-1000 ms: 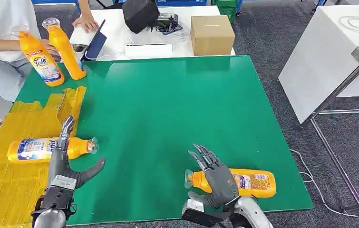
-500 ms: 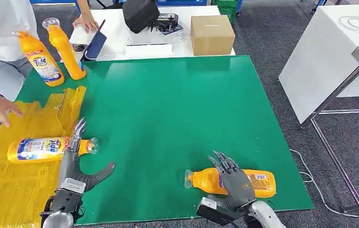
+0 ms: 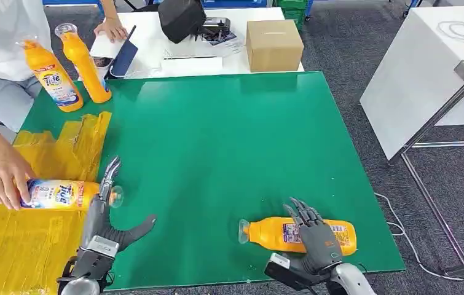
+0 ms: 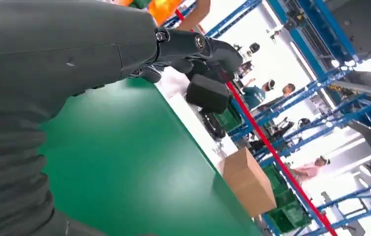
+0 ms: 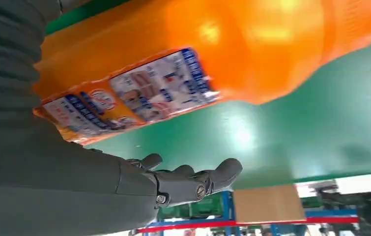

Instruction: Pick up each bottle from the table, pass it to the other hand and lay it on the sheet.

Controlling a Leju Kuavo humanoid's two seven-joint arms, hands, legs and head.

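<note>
The bottle point(image 3: 300, 235) lies on its side on the green surface point(image 3: 229, 141), long axis crosswise with cap toward the left robot hand point(image 3: 107, 216), directly under the right robot hand point(image 3: 313, 236), whose fingers hover spread, grasping nothing; the left is released too.

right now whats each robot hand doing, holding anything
Left robot hand: open, fingers spread, holding nothing.
Right robot hand: open over the lying orange bottle, not gripping it.
</note>
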